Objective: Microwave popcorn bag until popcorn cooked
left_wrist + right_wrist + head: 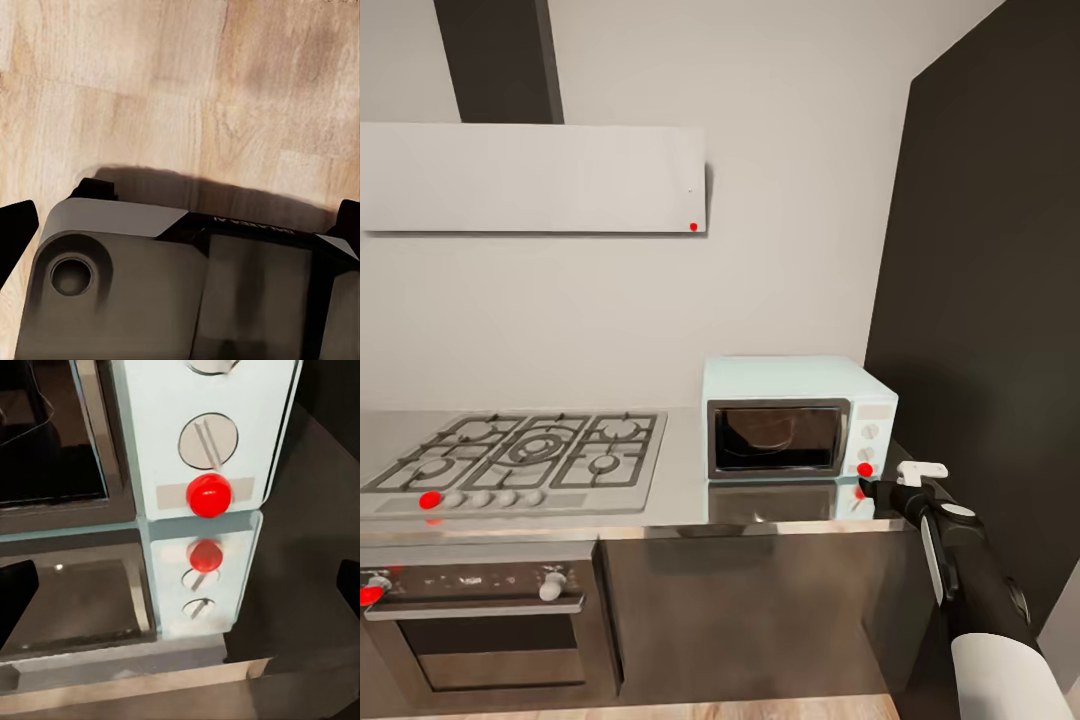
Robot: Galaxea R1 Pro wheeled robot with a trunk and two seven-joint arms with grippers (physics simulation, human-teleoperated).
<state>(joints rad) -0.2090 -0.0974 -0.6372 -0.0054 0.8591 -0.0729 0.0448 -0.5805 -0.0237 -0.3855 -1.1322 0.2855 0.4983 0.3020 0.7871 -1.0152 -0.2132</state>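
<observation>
The microwave (798, 415) stands on the countertop (680, 480) with its door shut, to the right of the gas hob (520, 450) and against the dark wall panel (980, 300). I see my right gripper (872, 487) just beside the microwave's lower right front corner, near its round red light (865, 469). In the right wrist view that light (208, 495) sits under a white knob (208, 441), and both repeat as reflections in the glossy slab (90, 607). The fingers (15, 592) stand wide apart, holding nothing. I cannot tell whether the popcorn bag lies behind the dark glass. The left wrist view shows wooden floor (150, 90) and the robot's base (120, 292); its fingertips (13, 225) sit far apart.
</observation>
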